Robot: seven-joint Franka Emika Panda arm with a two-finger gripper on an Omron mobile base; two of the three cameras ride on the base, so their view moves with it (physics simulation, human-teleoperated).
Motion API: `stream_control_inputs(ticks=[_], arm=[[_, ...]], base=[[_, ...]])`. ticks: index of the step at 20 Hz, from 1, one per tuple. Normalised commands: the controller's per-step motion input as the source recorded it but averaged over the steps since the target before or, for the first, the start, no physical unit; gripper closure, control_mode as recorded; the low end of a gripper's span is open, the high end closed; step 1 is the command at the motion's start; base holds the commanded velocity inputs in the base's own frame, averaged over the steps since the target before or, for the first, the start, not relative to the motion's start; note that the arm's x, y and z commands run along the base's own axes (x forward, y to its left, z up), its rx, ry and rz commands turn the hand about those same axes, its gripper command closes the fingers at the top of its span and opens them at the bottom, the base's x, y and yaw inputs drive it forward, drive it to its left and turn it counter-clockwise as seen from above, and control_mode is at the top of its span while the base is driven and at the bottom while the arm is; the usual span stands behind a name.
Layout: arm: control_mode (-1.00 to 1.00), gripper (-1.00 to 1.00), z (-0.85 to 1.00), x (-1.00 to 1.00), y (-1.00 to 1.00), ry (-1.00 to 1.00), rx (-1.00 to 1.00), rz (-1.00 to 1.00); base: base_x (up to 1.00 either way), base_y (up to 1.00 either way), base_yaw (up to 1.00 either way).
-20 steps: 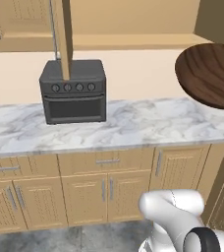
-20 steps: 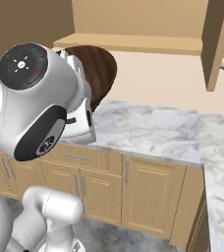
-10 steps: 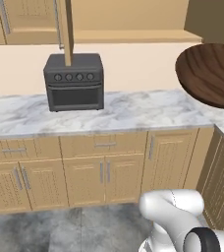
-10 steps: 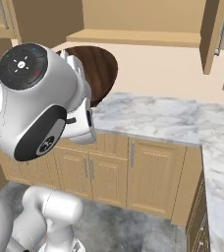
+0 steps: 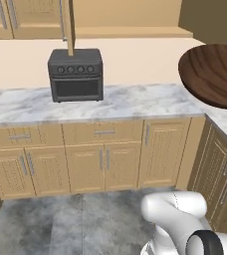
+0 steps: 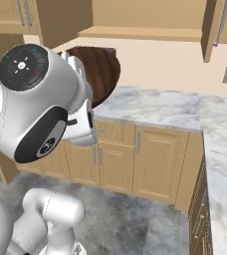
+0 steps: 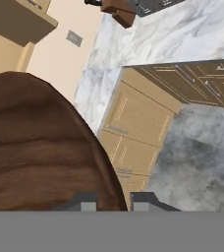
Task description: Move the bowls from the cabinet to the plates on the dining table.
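Note:
The dark brown wooden bowl [image 7: 35,147] is held up in the air, its rim running down between my fingertips [image 7: 87,201]. My gripper [image 7: 113,202] is shut on that rim. In the left base view the bowl [image 5: 215,74] hangs at the right edge, above the counter corner. From the right base view the bowl [image 6: 103,69] peeks out behind my arm's big white joint. The tan wall cabinet [image 5: 6,15] with long silver handles runs along the top, one door [image 5: 68,25] standing open edge-on.
A black oven [image 5: 75,74] stands on the marble counter [image 5: 135,102] over tan base cabinets [image 5: 105,159]. The counter turns a corner along the right [image 6: 225,164]. Grey floor [image 5: 60,219] lies between me and the cabinets.
The whole picture has shifted: the base has backed away from the counter, so more floor and cabinet fronts show. The bowl stays in the gripper at the same spot in view.

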Motion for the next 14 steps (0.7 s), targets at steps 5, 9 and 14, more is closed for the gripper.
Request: stream_control_inputs(ticks=[5, 9, 14], arm=[[1.0, 1.0, 0.0, 0.0, 0.0, 0.0, 0.0, 0.0], [1.0, 1.0, 0.0, 0.0, 0.0, 0.0, 0.0, 0.0], [1.0, 1.0, 0.0, 0.0, 0.0, 0.0, 0.0, 0.0]], base=[[-0.62, 0.0, 0.0], [-0.62, 0.0, 0.0], [-0.62, 0.0, 0.0]])
